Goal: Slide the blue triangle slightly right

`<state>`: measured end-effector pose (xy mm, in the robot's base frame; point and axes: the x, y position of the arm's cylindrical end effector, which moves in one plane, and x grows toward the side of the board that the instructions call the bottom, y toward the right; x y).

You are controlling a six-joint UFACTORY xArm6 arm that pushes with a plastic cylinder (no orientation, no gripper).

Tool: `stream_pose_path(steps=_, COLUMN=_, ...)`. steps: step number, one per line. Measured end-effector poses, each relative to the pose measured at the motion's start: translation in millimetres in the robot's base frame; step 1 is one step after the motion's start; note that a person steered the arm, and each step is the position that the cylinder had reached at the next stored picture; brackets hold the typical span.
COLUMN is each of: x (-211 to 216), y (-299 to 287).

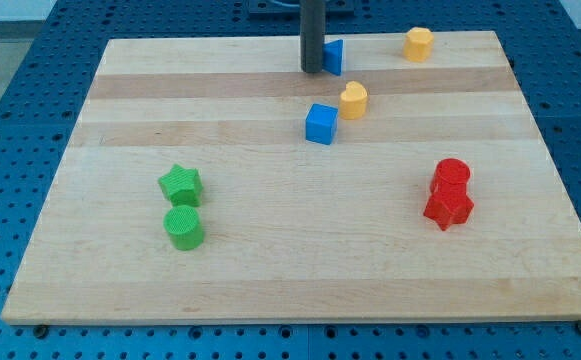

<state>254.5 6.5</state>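
The blue triangle (334,56) sits near the view's top, just right of centre, on the wooden board (300,260). My tip (312,70) is at the end of the dark rod, right against the triangle's left side, partly hiding it. A blue cube (321,124) lies below the triangle.
A yellow block (354,100) sits just up and right of the blue cube. Another yellow block (418,44) is at the top right. A red cylinder (452,175) and red star (448,207) touch at the right. A green star (180,184) and green cylinder (184,227) are at the left.
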Motion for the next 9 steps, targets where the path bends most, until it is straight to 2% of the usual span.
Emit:
stream_pose_path(steps=3, x=-14, y=-10)
stream_pose_path(steps=5, x=3, y=-21)
stream_pose_path(steps=9, x=-8, y=23)
